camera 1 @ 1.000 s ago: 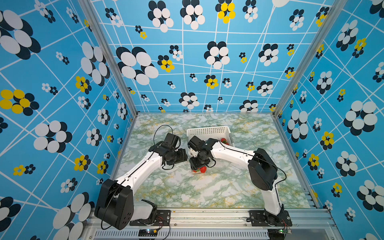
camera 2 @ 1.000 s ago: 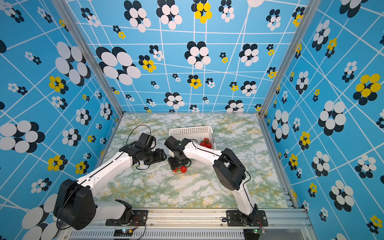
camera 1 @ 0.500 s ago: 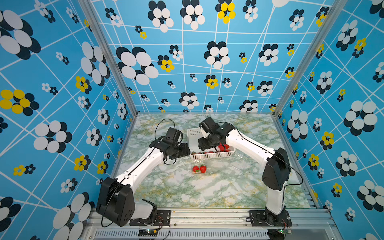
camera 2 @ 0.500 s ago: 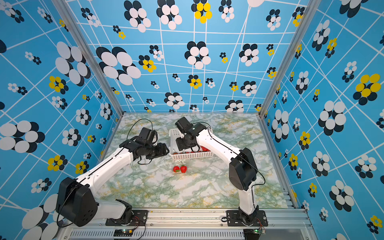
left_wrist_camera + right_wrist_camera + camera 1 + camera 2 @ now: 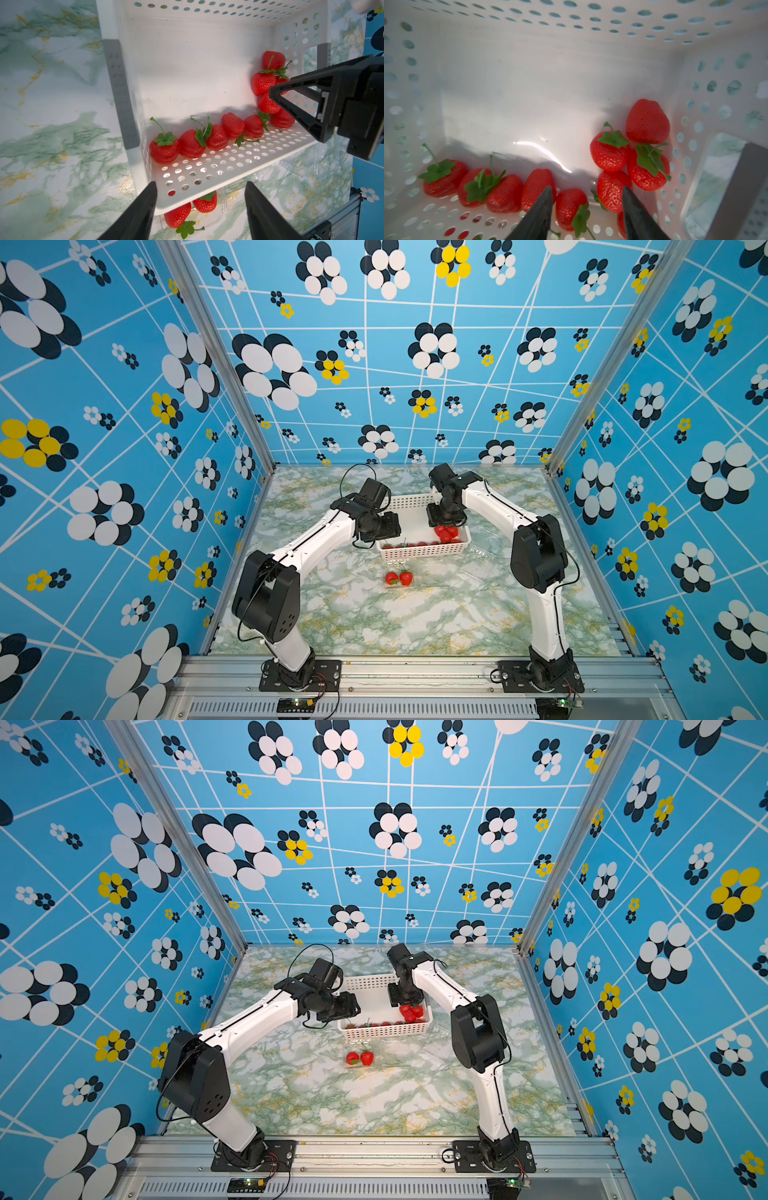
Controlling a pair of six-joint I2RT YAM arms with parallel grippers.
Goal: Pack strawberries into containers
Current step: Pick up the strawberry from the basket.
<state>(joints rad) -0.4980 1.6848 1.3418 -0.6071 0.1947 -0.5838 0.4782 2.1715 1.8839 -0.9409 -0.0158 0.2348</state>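
Note:
Several red strawberries (image 5: 446,533) lie in the white perforated basket (image 5: 407,501): a row (image 5: 216,137) along its near wall and a pile (image 5: 645,122) in one corner. Two more strawberries (image 5: 399,577) sit in a clear container (image 5: 220,207) in front of the basket. My right gripper (image 5: 586,188) hangs open inside the basket, with a strawberry (image 5: 570,207) lying loose between its fingers. My left gripper (image 5: 200,182) is open and empty at the basket's left end, fingers well above its wall. In both top views the arms reach in from opposite sides.
More clear containers (image 5: 484,558) lie on the marble tabletop to the right of the basket, also visible in the left wrist view (image 5: 311,164). Patterned blue walls close in the table on three sides.
My right gripper has left the clear container in front and swung back into the basket, over the strawberries. Two strawberries stay in that container. The left gripper has shifted slightly toward the basket.

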